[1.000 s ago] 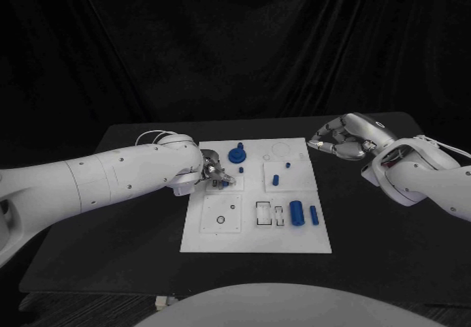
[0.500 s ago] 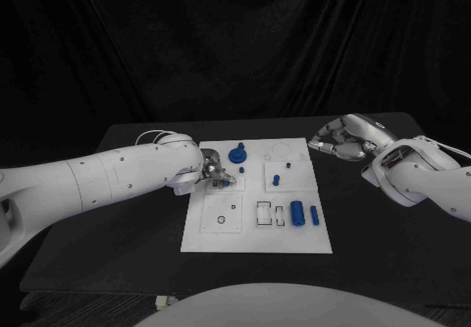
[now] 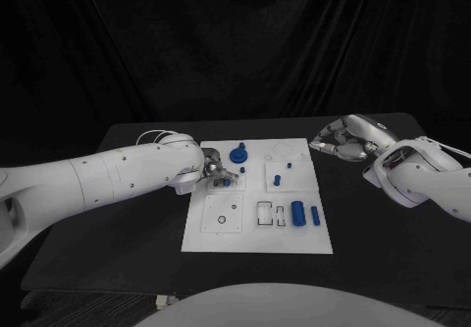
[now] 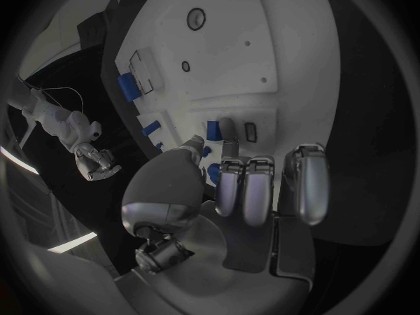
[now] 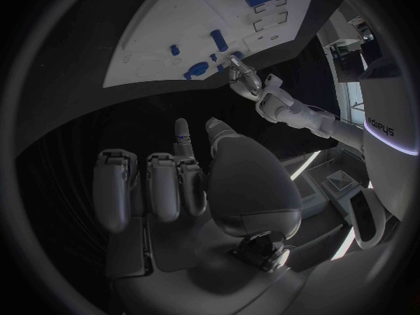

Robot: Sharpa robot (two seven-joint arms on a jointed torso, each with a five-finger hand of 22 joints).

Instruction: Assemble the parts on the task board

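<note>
Board (image 3: pixel 257 231) lies white in the middle of the black surface (image 3: pixel 393 252), a long plate running up the centre of the frame. Blue parts dot it: a tall knobbed piece (image 3: pixel 237 154) near its upper left, a small peg (image 3: pixel 275 180) just right of centre, and lower right a thick cylinder (image 3: pixel 297 213) with a thinner rod (image 3: pixel 315 215) just beside it.

The left hand (image 3: pixel 213 174) reaches in from the frame's left over the board's left edge. Its fingertips (image 4: pixel 229 129) sit right against a small blue part (image 3: pixel 226 182) standing there; from the wrist view one finger stretches out to it while the others curl back. I cannot tell whether it truly grips the piece or only touches it.

The right hand (image 3: pixel 340 142) hangs at the upper right, off the board's far corner and apart from every part. Its fingers (image 5: pixel 163 185) are curled in toward the palm, holding nothing.
</note>
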